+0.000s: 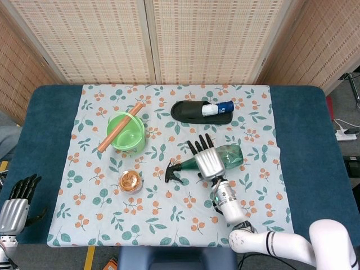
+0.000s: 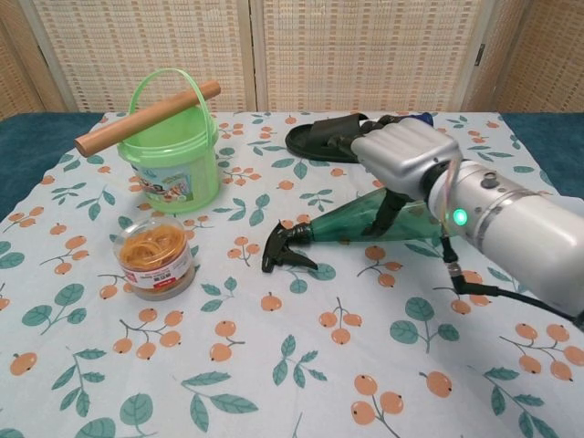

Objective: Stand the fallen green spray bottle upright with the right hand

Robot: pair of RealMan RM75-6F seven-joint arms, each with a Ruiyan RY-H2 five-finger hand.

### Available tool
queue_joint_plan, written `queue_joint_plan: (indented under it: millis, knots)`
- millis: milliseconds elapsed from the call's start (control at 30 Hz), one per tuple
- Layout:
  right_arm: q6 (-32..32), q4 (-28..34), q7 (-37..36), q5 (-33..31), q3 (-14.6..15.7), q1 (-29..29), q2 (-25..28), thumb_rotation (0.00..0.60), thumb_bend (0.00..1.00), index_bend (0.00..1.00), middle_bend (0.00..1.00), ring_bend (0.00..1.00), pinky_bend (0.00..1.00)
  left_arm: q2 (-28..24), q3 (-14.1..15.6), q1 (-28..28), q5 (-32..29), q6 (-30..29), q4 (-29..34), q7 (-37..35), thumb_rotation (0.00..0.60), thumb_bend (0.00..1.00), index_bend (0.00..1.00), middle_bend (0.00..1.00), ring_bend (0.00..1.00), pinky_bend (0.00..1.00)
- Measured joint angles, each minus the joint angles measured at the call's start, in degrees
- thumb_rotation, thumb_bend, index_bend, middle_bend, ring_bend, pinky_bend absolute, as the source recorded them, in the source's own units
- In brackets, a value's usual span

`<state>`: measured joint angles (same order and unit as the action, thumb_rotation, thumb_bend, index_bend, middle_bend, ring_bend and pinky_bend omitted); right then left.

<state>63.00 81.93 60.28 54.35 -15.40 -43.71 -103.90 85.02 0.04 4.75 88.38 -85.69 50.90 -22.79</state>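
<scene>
The green spray bottle (image 1: pixel 232 155) lies on its side on the flowered cloth, its black spray head (image 1: pixel 172 173) pointing left. My right hand (image 1: pixel 207 159) is spread over the bottle's middle with its fingers stretched toward the far side. In the chest view the right hand (image 2: pixel 401 155) sits on top of the bottle (image 2: pixel 342 222), the thumb reaching down its near side, fingers not wrapped around it. My left hand (image 1: pixel 15 203) hangs off the table's near left corner, holding nothing.
A green bucket (image 1: pixel 129 142) with a wooden rolling pin (image 1: pixel 120 127) across its rim stands to the left. A small jar of rubber bands (image 1: pixel 130 181) sits in front of it. A black slipper (image 1: pixel 191 112) holding a white and blue bottle (image 1: pixel 218 107) lies behind the spray bottle.
</scene>
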Motion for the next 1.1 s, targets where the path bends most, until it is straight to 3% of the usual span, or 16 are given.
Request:
queue_joint_plan:
  millis: [233, 467, 733, 1100]
  knots:
    - [-1.5, -6.1, 0.1, -2.9, -0.9, -4.2, -6.3, 0.6, 0.0, 0.07, 0.22, 0.0, 0.0, -0.2, 0.1, 0.1, -0.1, 0.5, 0.0, -0.6, 0.6, 0.29, 0.0, 0.0, 0.0, 0.0]
    - [-1.7, -10.9, -0.5, -3.4, -1.1, -5.9, -9.3, 0.6, 0.0, 0.13, 0.28, 0.01, 0.0, 0.0, 0.1, 0.1, -0.4, 1.2, -0.3, -1.3, 0.6, 0.29, 0.0, 0.0, 0.0, 0.0]
    - [-3.8, -19.3, -1.7, -4.9, -1.8, -8.3, -12.4, 0.6, 0.0, 0.24, 0.3, 0.04, 0.0, 0.3, 0.0, 0.2, -0.6, 1.5, -1.0, -2.4, 0.6, 0.29, 0.0, 0.0, 0.0, 0.0]
    - [-6.4, -25.8, -6.1, -2.8, -1.1, -10.2, -14.8, 0.6, 0.0, 0.45, 0.38, 0.08, 0.0, 0.5, 0.0, 0.3, -0.7, 1.7, -1.7, -3.0, 0.6, 0.29, 0.0, 0.0, 0.0, 0.0]
